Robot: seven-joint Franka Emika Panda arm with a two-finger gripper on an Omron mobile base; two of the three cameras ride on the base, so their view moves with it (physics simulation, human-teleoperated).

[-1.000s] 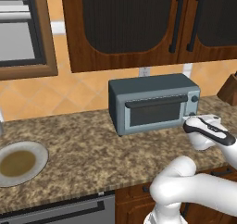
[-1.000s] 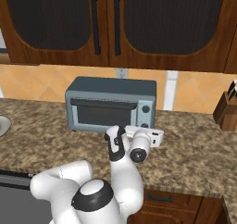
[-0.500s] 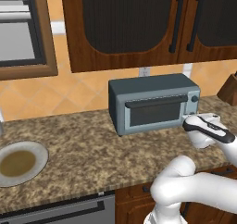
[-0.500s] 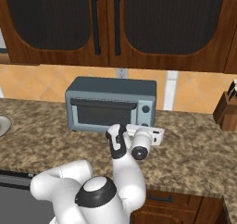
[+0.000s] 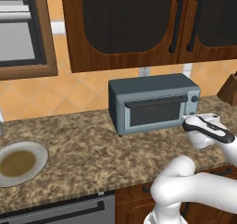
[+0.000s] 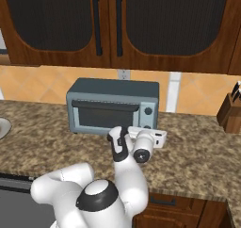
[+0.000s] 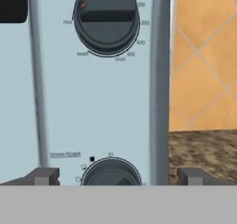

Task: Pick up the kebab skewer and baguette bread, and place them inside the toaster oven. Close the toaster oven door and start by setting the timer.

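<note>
Toaster oven (image 5: 152, 102) sits on the granite counter (image 5: 83, 144) against the tiled wall, below the dark wood cabinets (image 5: 125, 24); toaster oven door (image 5: 155, 111) is shut, its bar handle along the top edge. Gripper (image 7: 118, 176) is level with the oven's right-hand control strip, jaws spread wide, nothing between them. In the hand view the finger tips (image 7: 44, 176) flank the lower knob (image 7: 111, 174), labelled timer/toast; the upper knob (image 7: 106, 17), with temperature markings, is above it. Cannot tell whether the tips touch the panel. In the left base view the hand is just beside the oven's right front corner. A grey plate (image 5: 18, 163) lies well apart at the left counter end. A knife block (image 6: 230, 111) stands at the far right.
</note>
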